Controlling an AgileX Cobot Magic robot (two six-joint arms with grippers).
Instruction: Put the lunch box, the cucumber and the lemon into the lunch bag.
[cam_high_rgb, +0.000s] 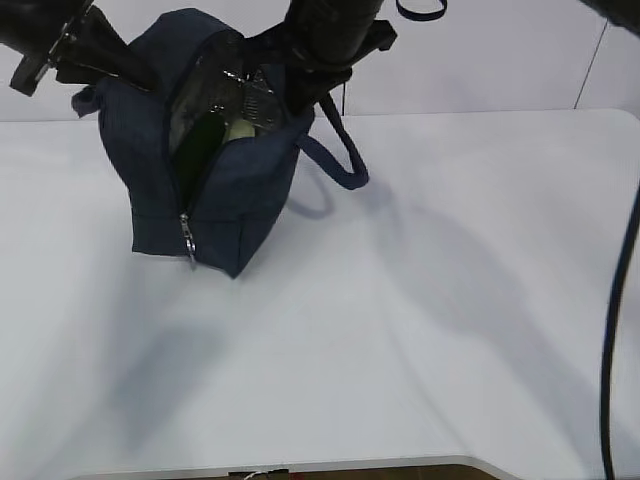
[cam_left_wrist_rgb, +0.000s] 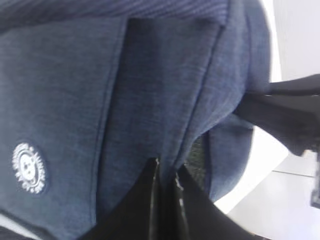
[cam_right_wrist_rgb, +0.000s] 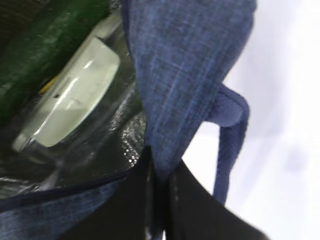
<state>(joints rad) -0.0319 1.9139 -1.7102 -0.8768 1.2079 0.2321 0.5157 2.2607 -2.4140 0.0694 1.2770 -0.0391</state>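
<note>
The navy lunch bag (cam_high_rgb: 225, 190) is held up, tilted, above the white table at the back left, its top open. Inside it lie the dark green cucumber (cam_right_wrist_rgb: 40, 45) and the lunch box (cam_right_wrist_rgb: 75, 100) with its pale green lid; both also show in the exterior view, the cucumber (cam_high_rgb: 200, 135) beside the lunch box (cam_high_rgb: 238, 130). A sliver of yellow, perhaps the lemon (cam_right_wrist_rgb: 46, 86), peeks between them. My left gripper (cam_left_wrist_rgb: 166, 167) is shut on the bag's left wall fabric. My right gripper (cam_right_wrist_rgb: 161, 172) is shut on the bag's right rim fabric.
The bag's handle (cam_high_rgb: 340, 150) loops out to the right above the table (cam_high_rgb: 420, 300). The zipper's metal ring pull (cam_high_rgb: 188, 240) hangs at the bag's front corner. A black cable (cam_high_rgb: 615, 330) runs down the right edge.
</note>
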